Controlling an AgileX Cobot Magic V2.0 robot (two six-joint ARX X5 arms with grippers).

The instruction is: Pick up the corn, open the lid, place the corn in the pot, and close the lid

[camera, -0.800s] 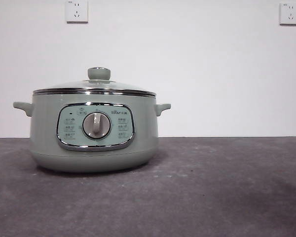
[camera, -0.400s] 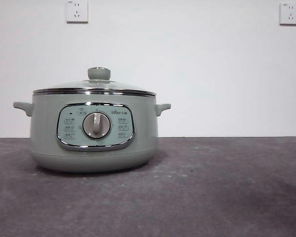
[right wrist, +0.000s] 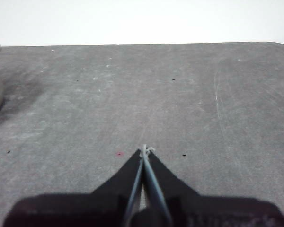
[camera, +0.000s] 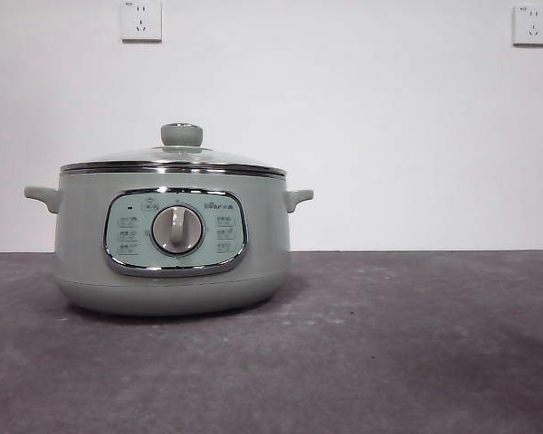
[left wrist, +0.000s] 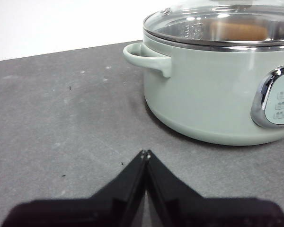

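Across the last second I find no change in the front view: the pot point(camera: 172, 240) sits in the same place on the table point(camera: 389, 344), and the lid point(camera: 174, 161) rests squarely on its rim with the knob upright. Neither arm enters that view. In its wrist view the left gripper point(left wrist: 145, 153) has its jaws pressed together at the tips and grips nothing, a little way above the table, held back in front of the pot. The right gripper point(right wrist: 144, 151) is likewise closed and empty, over bare table well apart from the pot. Through the glass in the left wrist view I see an orange-tan shape inside the pot, probably the corn point(left wrist: 239, 30), though reflections blur it. I judge the task complete or nearly so: corn apparently inside, lid seated, both arms idle.
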